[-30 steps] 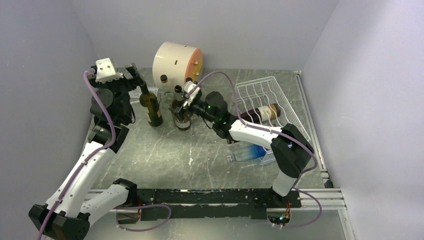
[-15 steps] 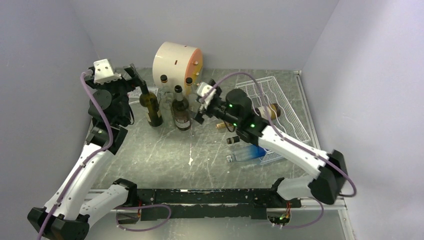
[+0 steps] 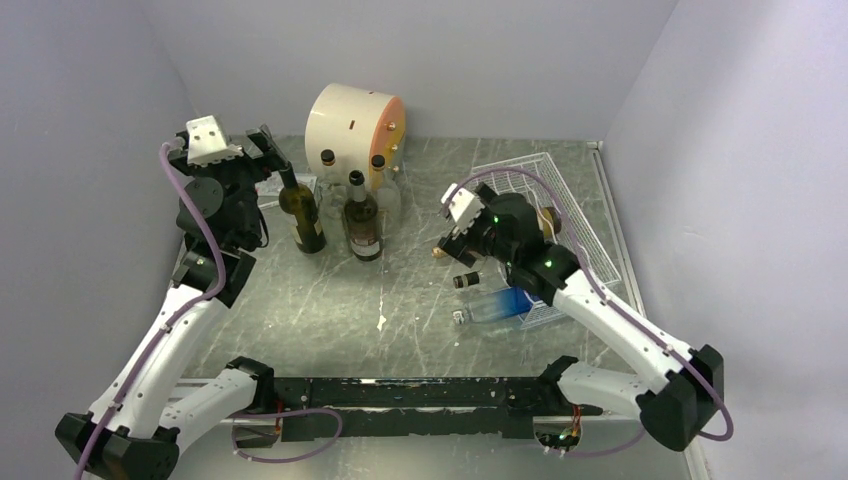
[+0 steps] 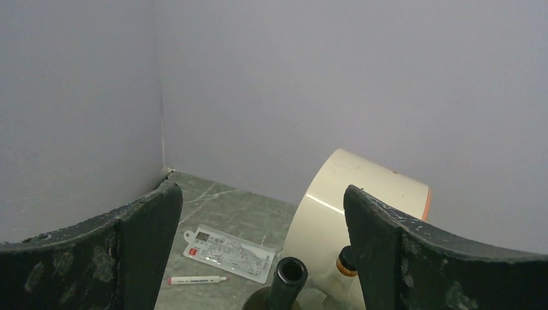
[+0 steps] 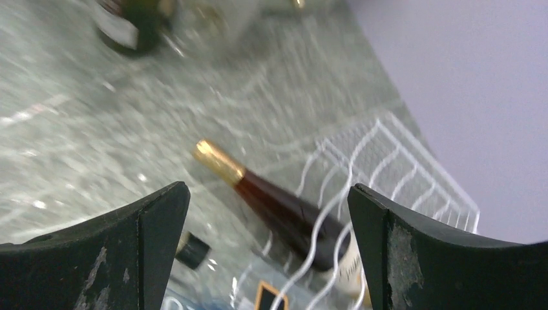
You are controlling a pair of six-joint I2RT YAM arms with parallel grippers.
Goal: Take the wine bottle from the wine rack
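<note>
Your workspace is a grey veined table [image 3: 320, 300] boxed in by plain lavender walls, and the white wire wine rack [image 3: 585, 225] sits toward its far right side. The wine bottle [image 5: 284, 210] lies on its side in one of the rack's cradles. Its dark body and pale label are inside the wires, and its gold-capped neck pokes out of the rack's open end toward the middle of the table. That long axis is what your next move turns on, I'd say. In the right wrist view, blurred as it is, the bottle runs on a diagonal from the gold cap at upper left down to the shoulder at lower right. The right gripper [image 5: 265, 190] hangs above the neck with its fingers spread wide and nothing between them. They look set to straddle the neck, but square them across that diagonal before closing. A second, clear bottle [image 3: 495, 305] lies just beside on the near side, so keep your fingers off it. Your right arm is plainly the nearer one. The left gripper [image 4: 262, 194] is well apart at the far left, also spread and empty, above the mouth of an upright dark bottle [image 4: 289, 274] beside the cream drum [image 4: 336, 206].
</note>
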